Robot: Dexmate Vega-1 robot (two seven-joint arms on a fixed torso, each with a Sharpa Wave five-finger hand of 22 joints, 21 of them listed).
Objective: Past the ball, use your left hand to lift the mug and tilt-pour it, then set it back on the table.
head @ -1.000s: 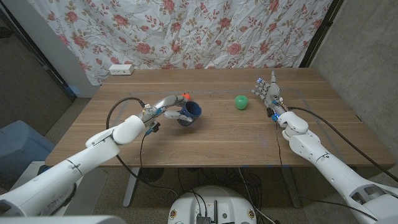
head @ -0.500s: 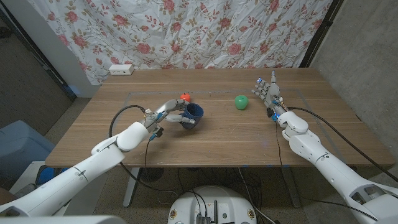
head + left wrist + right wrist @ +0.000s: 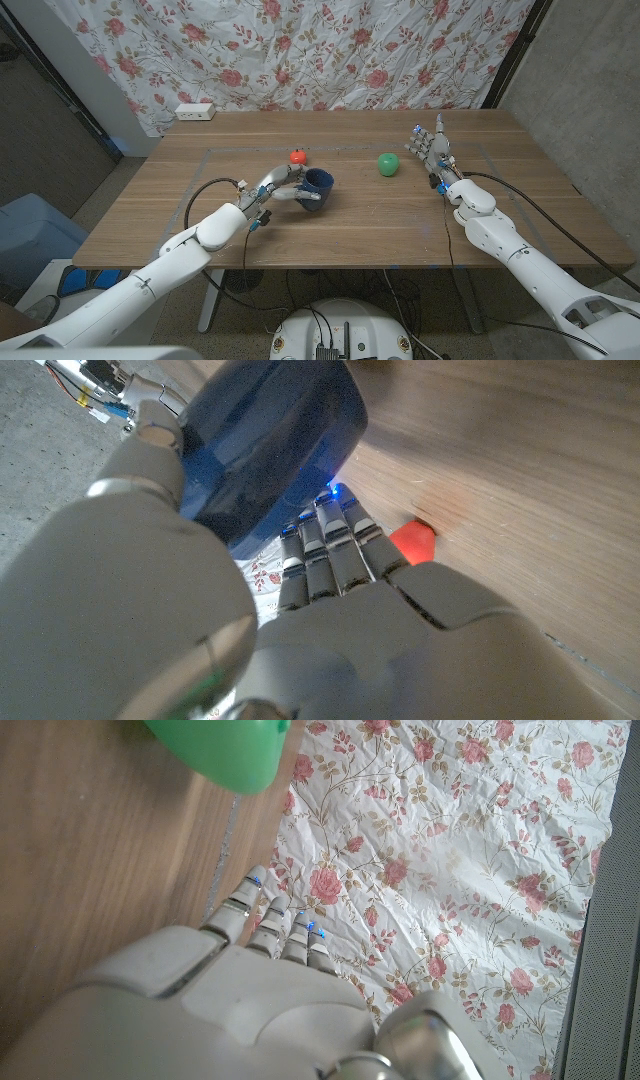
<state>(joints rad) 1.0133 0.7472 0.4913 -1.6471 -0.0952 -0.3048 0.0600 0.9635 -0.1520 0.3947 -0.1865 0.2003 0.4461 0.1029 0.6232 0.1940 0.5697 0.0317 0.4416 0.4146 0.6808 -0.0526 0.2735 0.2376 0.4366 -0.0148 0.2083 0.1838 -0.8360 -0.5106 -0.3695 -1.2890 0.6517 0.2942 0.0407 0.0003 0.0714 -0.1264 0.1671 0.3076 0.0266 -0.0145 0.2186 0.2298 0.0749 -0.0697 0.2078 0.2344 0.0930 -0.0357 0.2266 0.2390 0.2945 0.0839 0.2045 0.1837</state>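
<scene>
Near the middle of the wooden table, the left hand grips the blue mug — upright, mouth facing up — with the fingers wrapped against its wall. At about eleven o'clock from the mug, just beyond the hand, sits a small red ball; a green ball lies at two o'clock. Farther right, the right hand stands with fingers spread, holding nothing, and a floral curtain hangs behind the table.

no readable text, labels or numbers
</scene>
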